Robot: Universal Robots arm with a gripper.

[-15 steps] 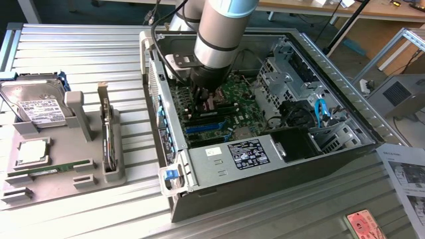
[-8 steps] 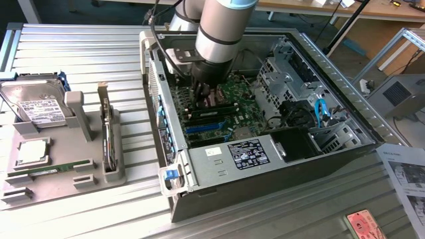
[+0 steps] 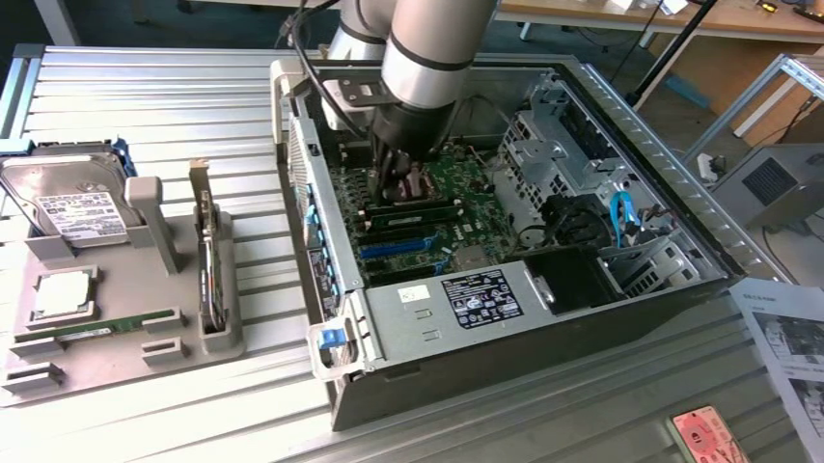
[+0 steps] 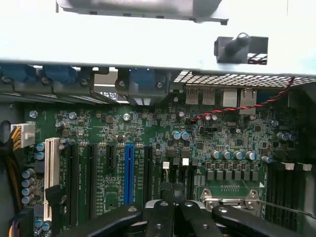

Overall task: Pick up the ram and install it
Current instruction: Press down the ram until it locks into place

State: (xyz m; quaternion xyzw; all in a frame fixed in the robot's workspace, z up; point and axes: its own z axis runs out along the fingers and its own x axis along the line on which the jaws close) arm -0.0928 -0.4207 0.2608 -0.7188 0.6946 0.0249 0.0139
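My gripper (image 3: 393,188) reaches down into the open computer case (image 3: 721,260), low over the green motherboard (image 3: 445,241). In the wrist view the gripper (image 4: 173,196) is shut, its black fingertips pressed together with nothing showing between them. They hang right over the dark memory slots (image 4: 183,175) beside the silver processor socket (image 4: 232,200). A long, narrow green ram (image 3: 412,205) sits along those slots just below the gripper. I cannot tell whether the fingertips touch it. Another green ram (image 3: 123,324) stands on edge in the grey tray (image 3: 193,362).
The grey tray on the exterior view's left also carries a hard drive (image 3: 71,203), a square silver processor (image 3: 62,294) and an upright card (image 3: 206,260). Drive cages (image 3: 566,145) and a blue cable (image 3: 622,217) crowd the case's far side. A paper sheet (image 3: 785,338) lies at the exterior view's right.
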